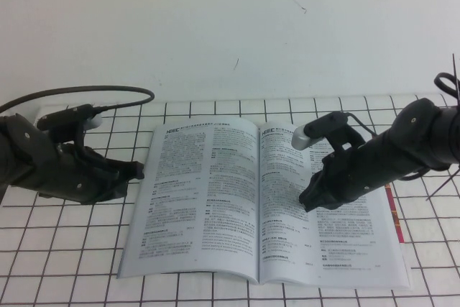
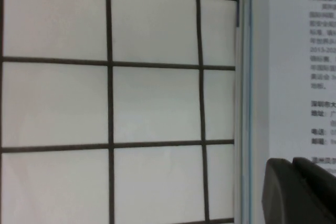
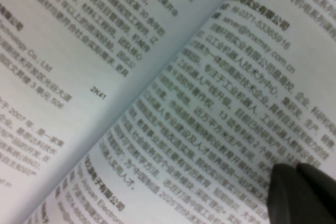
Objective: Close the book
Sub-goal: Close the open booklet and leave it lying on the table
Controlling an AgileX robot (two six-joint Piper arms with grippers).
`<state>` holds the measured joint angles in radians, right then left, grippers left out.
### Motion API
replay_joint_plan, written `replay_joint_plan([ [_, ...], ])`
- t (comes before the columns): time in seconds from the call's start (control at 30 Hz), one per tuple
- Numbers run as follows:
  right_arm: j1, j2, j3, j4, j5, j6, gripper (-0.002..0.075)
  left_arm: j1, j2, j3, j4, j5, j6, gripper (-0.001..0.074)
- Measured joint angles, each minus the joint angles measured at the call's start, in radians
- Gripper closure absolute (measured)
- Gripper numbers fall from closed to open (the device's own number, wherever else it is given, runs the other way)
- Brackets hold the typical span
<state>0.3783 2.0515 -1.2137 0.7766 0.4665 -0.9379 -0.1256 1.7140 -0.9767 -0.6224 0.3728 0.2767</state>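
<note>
Currently the right claw point(image 1: 310, 200) sits low over the right-hand page point(image 1: 345, 242), fingertips point(image 3: 287, 195) pressed together and holding nothing. Whether the tips touch the paper is not certain. The left claw point(image 1: 136, 171) is likewise closed and empty, fingertips point(image 2: 283, 192) just beside the left page's outer edge, over the gridded tabletop point(image 1: 65, 249). The book point(image 1: 208, 199) lies open and flat at mid-tabletop between both arms, gutter point(image 1: 258, 199) running away from the robot. Judgement: closing has not begun. To do it well, work a tip under one outer edge, lift that whole half rather than a single leaf, and sweep it over the gutter. The other claw should pin the opposite page so nothing slides.
</note>
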Motion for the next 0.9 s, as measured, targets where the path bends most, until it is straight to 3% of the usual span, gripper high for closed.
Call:
replay_joint_plan([
  [0.37, 0.0, 0.0, -0.004, -0.038, 0.005, 0.049, 0.0728, 0.0, 0.096, -0.002, -0.004, -0.085, 0.024, 0.0738],
  [0.9, 0.0, 0.0, -0.004, -0.039, 0.005, 0.053, 0.0729, 0.0, 0.138, -0.01, -0.048, 0.009, 0.053, 0.0738],
])
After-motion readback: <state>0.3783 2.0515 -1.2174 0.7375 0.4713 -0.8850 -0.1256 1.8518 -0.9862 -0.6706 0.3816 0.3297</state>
